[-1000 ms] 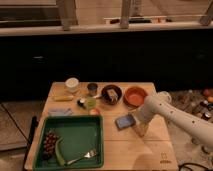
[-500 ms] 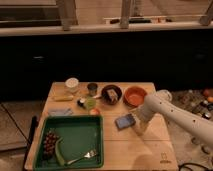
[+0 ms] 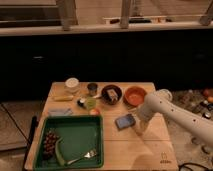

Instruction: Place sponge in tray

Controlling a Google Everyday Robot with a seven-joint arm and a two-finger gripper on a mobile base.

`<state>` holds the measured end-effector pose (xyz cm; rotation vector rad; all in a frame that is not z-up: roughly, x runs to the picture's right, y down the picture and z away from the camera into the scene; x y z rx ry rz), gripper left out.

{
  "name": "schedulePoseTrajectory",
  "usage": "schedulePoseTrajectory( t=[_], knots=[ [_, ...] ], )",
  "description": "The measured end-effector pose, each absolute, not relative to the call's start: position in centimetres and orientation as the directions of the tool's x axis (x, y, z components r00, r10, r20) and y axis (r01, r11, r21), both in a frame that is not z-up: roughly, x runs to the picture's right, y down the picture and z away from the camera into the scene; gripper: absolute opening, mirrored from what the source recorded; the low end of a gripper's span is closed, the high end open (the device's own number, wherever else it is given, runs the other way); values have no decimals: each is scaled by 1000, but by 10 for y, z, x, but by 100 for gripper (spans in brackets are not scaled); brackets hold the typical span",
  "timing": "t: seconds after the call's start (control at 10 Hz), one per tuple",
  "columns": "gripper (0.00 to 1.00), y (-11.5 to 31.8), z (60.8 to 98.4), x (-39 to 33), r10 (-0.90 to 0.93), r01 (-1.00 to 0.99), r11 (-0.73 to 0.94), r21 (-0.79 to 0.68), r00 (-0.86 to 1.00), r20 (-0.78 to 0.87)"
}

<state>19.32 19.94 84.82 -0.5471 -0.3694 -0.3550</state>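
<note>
The sponge, a small medium-blue pad with a darker edge, lies on the wooden table to the right of the tray. The green tray sits at the front left and holds dark grapes, a green fruit and a fork. My gripper at the end of the white arm is right beside the sponge's right edge, low over the table. The arm comes in from the right.
At the back of the table stand an orange bowl, a dark bowl, a white cup, a small can, a green item and a yellow strip. A pale blue piece lies above the tray.
The arm has shifted slightly up. The sponge and tray have not moved.
</note>
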Motion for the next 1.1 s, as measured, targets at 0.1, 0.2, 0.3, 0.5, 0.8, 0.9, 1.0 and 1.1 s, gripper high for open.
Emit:
schedulePoseTrajectory(
  t=[0.1,0.2,0.3,0.5,0.8,0.9,1.0,1.1],
  knots=[
    [80,199,847,192,-230,424,793,-437,873,429],
    [80,198,846,190,-236,430,790,-438,871,430],
    [80,196,846,184,-244,439,784,-438,868,432],
    [80,195,847,177,-254,449,776,-443,865,432],
    [80,195,852,166,-261,457,766,-452,864,431],
    [80,196,855,162,-264,461,761,-457,863,431],
    [79,197,857,160,-263,461,758,-462,864,430],
    [74,199,860,158,-264,462,754,-466,864,429]
  ],
)
